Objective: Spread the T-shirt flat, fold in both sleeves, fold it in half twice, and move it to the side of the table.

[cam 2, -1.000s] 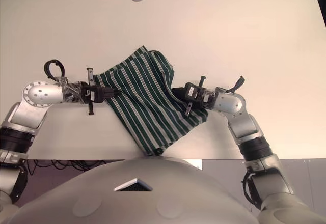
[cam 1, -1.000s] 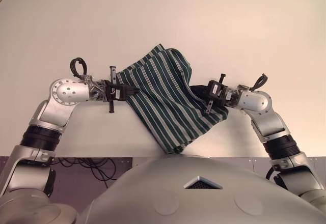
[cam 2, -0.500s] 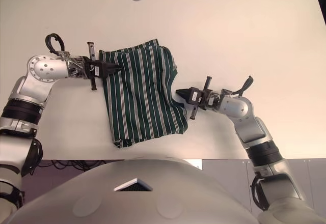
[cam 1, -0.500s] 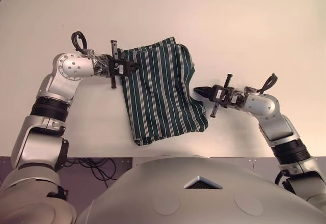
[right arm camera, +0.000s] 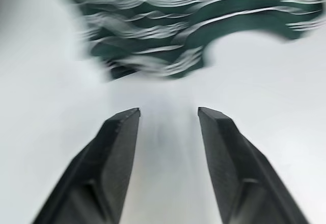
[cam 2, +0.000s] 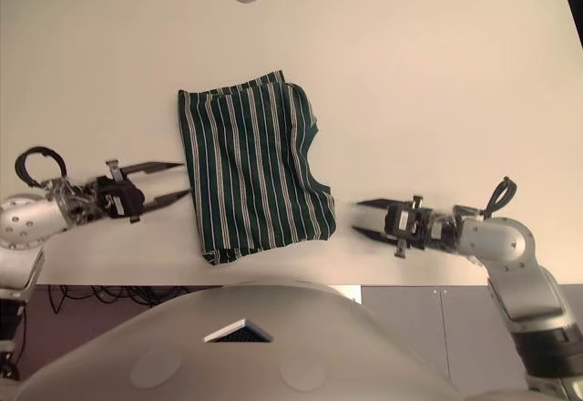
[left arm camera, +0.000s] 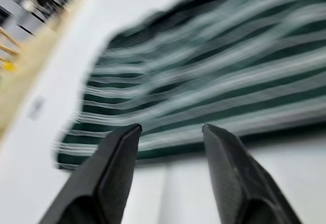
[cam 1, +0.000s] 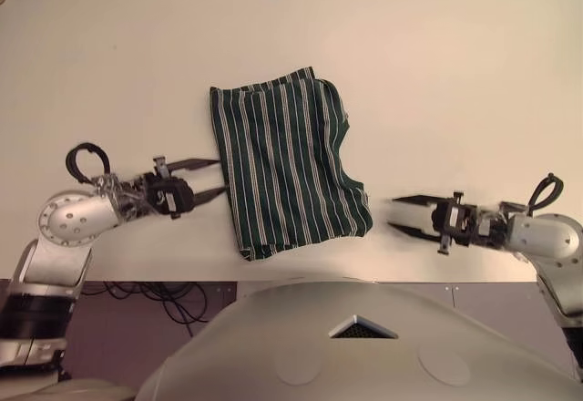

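Found the T-shirt (cam 1: 287, 164) lying folded on the table (cam 1: 455, 73). Saw the left gripper (cam 1: 221, 175) just left of the T-shirt, fingers wide and empty, and the right gripper (cam 1: 393, 214) near its right side, equally wide. Probably needed to pinch all layers at matching corners (near hem looked slanted) and lift together.

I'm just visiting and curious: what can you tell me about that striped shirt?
The T-shirt is dark green cloth with thin white stripes, folded into a rough rectangle, with layers showing at its near corner. It lies flat on the white table near the front edge. The open right gripper stands apart from it; the open left gripper is close beside its edge.
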Controlling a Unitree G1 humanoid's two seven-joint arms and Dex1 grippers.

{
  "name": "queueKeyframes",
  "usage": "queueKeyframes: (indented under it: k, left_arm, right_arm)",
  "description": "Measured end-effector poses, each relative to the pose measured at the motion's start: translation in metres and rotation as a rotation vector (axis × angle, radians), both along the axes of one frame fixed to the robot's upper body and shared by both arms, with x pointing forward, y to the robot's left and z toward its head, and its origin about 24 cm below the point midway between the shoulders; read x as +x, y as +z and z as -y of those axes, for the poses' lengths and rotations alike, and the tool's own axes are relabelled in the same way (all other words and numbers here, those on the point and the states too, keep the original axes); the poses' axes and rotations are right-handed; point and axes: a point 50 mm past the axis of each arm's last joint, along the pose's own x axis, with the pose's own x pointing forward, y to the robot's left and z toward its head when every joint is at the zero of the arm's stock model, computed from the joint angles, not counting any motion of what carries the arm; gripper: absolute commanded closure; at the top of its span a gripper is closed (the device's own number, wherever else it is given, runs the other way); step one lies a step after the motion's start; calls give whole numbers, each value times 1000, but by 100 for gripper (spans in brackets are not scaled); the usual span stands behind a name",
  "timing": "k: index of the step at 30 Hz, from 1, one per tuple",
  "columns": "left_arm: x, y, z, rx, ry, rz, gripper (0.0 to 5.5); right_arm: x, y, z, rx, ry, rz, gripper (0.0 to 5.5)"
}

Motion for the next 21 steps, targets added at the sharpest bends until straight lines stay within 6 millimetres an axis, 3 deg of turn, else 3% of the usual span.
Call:
queueKeyframes:
  k: [6,13,20,21]
  left_arm:
    - [-27,-9,2,106,-48,-119,289]
    - [-25,-12,19,112,-125,-53,289]
    - [-12,-12,37,156,-263,13,289]
    - [-10,-12,39,166,-278,25,289]
  right_arm:
    - [-11,-8,-17,-31,118,4,260]
    - [11,-14,-43,10,103,217,260]
    - [14,-19,-55,30,163,263,260]
    - [14,-20,-58,42,163,259,280]
